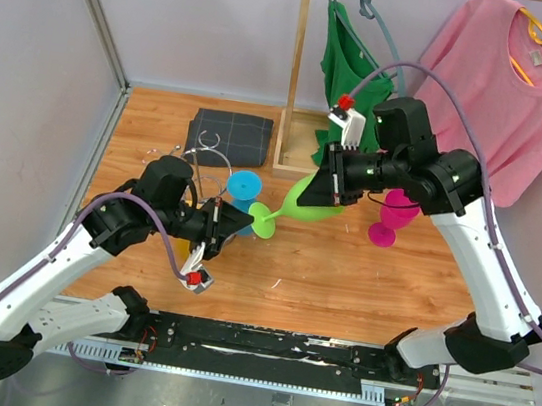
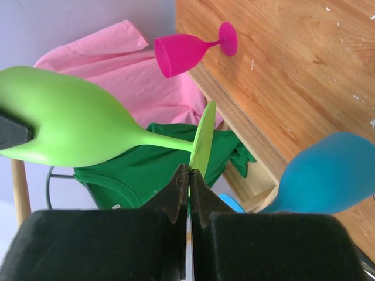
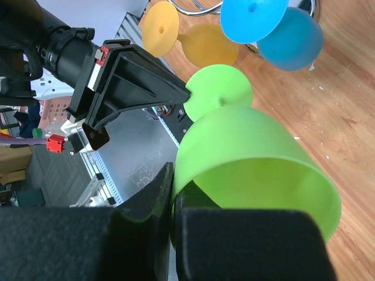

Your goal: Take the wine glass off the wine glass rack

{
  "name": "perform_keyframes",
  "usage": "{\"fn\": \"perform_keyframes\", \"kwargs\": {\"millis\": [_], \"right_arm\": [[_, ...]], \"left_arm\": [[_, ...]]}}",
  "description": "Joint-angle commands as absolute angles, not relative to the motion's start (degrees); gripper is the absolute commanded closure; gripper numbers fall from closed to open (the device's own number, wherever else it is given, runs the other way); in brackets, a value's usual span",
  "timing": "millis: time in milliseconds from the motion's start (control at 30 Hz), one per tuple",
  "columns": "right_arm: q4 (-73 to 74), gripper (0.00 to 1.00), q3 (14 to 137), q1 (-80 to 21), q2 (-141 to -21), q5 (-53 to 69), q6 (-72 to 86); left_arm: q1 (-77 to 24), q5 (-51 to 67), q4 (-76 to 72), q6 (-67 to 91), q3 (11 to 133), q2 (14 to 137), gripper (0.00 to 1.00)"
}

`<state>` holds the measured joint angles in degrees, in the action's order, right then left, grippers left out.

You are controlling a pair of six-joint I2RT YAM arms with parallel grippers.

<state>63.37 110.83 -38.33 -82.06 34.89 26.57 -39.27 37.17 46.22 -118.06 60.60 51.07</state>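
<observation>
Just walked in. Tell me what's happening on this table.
Both arms hold one lime-green plastic wine glass on its side above the wooden table. The left arm's jaws are shut on the edge of its round foot. The right arm's jaws pinch the rim of its bowl. It is clear of the small silver wire rack, where a blue glass and a yellow glass sit. A magenta glass stands upright on the table beside the right arm.

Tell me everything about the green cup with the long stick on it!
The green wine glass is bright lime, matte and plastic-looking, with an oval bowl, thin stem and round flat foot. It lies sideways in the air above the wooden table. The left gripper pinches the foot's edge, and the right gripper pinches the bowl's rim. It looks empty.
</observation>
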Motion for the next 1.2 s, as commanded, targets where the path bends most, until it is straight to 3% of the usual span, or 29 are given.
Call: {"fn": "perform_keyframes", "kwargs": {"millis": [0,67,100,233,300,567,867,1033,1167], "right_arm": [[62.69,0.99,110.38,-38.84,-79.98,33.16,26.10],[62.82,0.99,110.51,-38.64,-79.01,32.36,26.21],[62.93,0.99,110.75,-38.40,-78.49,32.04,26.19],[63.98,0.99,112.99,-35.44,-76.12,31.01,26.37],[64.44,0.99,114.17,-31.74,-74.70,31.06,26.59],[70.37,0.99,120.21,-10.49,-71.39,29.09,22.07],[71.75,0.99,115.95,0.17,-67.26,2.24,15.58],[71.06,0.99,110.67,2.80,-65.05,-7.50,12.81],[67.44,0.99,99.03,5.29,-63.10,-7.07,13.09]], "left_arm": [[-39.90,38.13,40.83,-118.08,59.76,49.58,1.00],[-39.90,38.35,36.02,-116.35,58.84,49.11,0.97],[-39.90,38.44,32.98,-115.07,58.33,48.85,0.87],[-39.91,37.90,21.88,-110.30,59.25,49.94,0.28],[-39.90,36.70,16.50,-107.38,61.23,51.36,0.15],[-39.90,23.27,-5.84,-94.15,67.29,58.75,0.08],[-39.96,-7.41,1.46,-53.46,113.63,79.53,0.05],[-39.81,-16.95,2.27,-39.53,116.11,78.07,0.05],[-39.55,-22.35,4.65,-30.85,112.76,74.33,0.05]]}}
